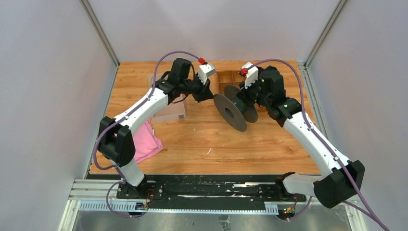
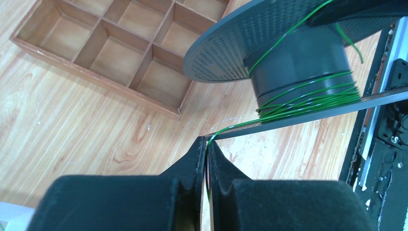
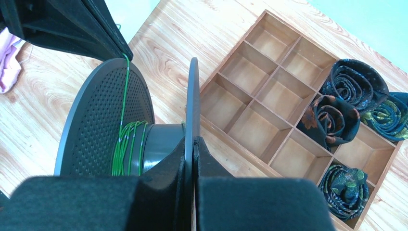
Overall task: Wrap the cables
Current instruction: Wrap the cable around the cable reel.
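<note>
Over the wooden table (image 1: 202,144) we see the black spool (image 1: 230,112), with our right gripper (image 3: 193,144) clamped tight on the rim of one flange. Our left gripper (image 2: 208,144) is pinched closed on the thin green cable (image 2: 308,94), which runs from its fingertips to a few loops around the spool's hub.

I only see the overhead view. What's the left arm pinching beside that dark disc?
Observer: The left arm's fingers are shut on a thin green cable leading onto a spool.
Operator: Is any of it wound on?
Observer: Yes, several green loops circle the hub.
Operator: And the right arm?
Observer: The right arm's fingers clamp the rim of one spool disc.
</note>
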`<state>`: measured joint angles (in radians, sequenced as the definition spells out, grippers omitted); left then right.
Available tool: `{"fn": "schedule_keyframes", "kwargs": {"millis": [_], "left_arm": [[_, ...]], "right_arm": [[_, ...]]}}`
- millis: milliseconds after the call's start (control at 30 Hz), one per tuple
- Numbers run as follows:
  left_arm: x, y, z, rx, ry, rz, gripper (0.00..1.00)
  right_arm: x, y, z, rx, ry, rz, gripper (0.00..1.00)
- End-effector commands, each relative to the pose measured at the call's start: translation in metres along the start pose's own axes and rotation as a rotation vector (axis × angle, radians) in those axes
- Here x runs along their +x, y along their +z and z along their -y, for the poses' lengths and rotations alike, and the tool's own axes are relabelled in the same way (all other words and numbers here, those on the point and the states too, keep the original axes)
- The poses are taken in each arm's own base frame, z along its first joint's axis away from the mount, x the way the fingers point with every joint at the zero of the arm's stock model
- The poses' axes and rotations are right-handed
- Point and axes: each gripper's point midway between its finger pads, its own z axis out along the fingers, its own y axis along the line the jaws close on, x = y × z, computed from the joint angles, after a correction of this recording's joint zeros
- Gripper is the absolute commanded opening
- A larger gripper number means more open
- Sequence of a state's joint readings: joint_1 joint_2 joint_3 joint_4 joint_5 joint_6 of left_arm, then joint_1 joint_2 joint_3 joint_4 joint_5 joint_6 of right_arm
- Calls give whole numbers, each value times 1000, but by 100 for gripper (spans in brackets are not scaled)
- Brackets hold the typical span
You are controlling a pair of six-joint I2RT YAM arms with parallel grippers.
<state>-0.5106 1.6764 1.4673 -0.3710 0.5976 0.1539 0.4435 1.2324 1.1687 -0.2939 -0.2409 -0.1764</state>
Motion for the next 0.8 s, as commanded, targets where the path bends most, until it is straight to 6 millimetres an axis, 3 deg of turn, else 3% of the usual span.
{"fn": "schedule_keyframes", "kwargs": {"millis": [0, 367, 767], "left_arm": [[10, -8, -22, -75, 5, -8, 8], [26, -9, -27, -82, 23, -16, 12], [22, -4, -27, -67, 18, 9, 10]], "right_arm": [[-42, -25, 14, 43, -1, 114, 1], [-52, -29, 22, 57, 20, 133, 1], [-60, -32, 19, 18, 62, 154, 1]]}}
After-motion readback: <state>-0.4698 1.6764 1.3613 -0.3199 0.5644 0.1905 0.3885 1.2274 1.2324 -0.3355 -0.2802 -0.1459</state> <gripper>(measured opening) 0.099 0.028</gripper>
